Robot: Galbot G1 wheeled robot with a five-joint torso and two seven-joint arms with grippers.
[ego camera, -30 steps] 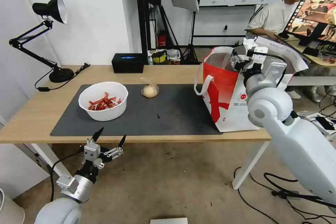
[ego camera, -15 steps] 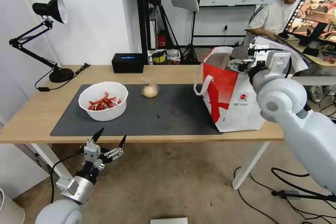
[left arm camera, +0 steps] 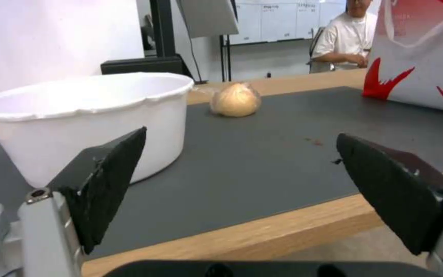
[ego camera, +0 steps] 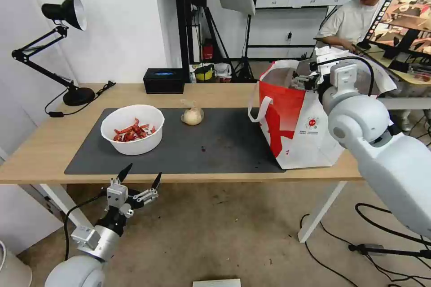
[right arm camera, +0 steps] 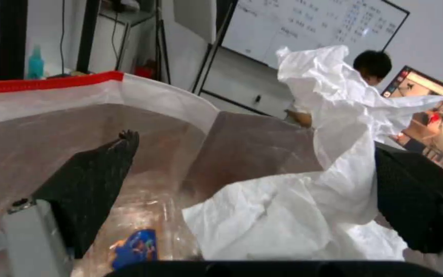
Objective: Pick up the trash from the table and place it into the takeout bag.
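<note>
The right tool [ego camera: 301, 81] is held over the open mouth of the takeout bag [ego camera: 296, 121], which stands at the right end of the table [ego camera: 45, 143], partly on the dark grey mat [ego camera: 215, 148]. In the right wrist view its fingers [right arm camera: 90, 184] are spread wide, w/ a crumpled white napkin [right arm camera: 303, 207] between them; the napkin leans on one pad, not clamped. Below it the bag's silver foil lining [right arm camera: 247, 146] is seen, plus a clear plastic item w/ a blue label at the bottom; what it is can't be told.

The bag is boxy, red on the upper part & white below, w/ red streaks, white strap handles [ego camera: 259, 110] and a small round red logo [ego camera: 311, 123].

The white round bowl [ego camera: 132, 129] sits on the mat's left part, red chili scraps [ego camera: 133, 132] inside. The small clear baggie [ego camera: 192, 115] w/ a beige lump lies near the mat's far edge, well apart from bowl & bag. A black box [ego camera: 164, 80] rests at the table's back edge.

The left tool [ego camera: 139, 178] is held near the table's front edge, a little above table height, released, fingers wide apart, nothing gripped.
</note>
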